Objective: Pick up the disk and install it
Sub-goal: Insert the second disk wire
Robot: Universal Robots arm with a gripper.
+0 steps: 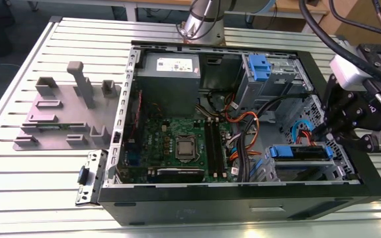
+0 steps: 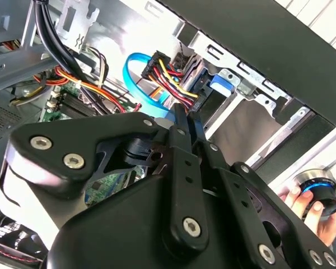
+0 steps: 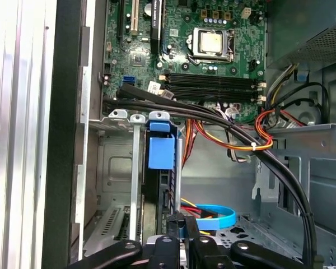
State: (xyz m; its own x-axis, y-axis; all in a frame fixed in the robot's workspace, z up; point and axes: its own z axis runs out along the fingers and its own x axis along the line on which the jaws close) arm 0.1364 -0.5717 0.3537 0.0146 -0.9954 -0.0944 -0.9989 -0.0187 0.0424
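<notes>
1. On the slatted table (image 1: 18,163), a grey plastic stand (image 1: 65,119) with upright posts sits at 9 o'clock from the computer case (image 1: 243,206), just beside its open side.
2. The case lies on its side with the cover off. The green motherboard (image 1: 177,139) fills the middle of the interior, and the grey power supply (image 1: 170,64) sits at 12 o'clock from it.
3. A blue bracket (image 1: 259,67) stands in the drive cage at about 1 o'clock in the case.
4. The disk (image 1: 299,151) is inside the case at about 4 o'clock, seated in the lower drive bay. Its blue frame faces up and bundled cables run just beside it.
5. The gripper (image 1: 347,140) hangs over the case at about 1 o'clock from the disk, close to that bay.
6. In the second wrist view the fingers (image 2: 182,126) are drawn narrow, tips close together, pointing at the bay's blue end near the looped blue cable (image 2: 135,73). Whether they pinch anything cannot be made out.
7. Beyond the case in the second wrist view, a person's hand (image 2: 311,216) rests on a round knob (image 2: 319,188) with a blue ring.
</notes>
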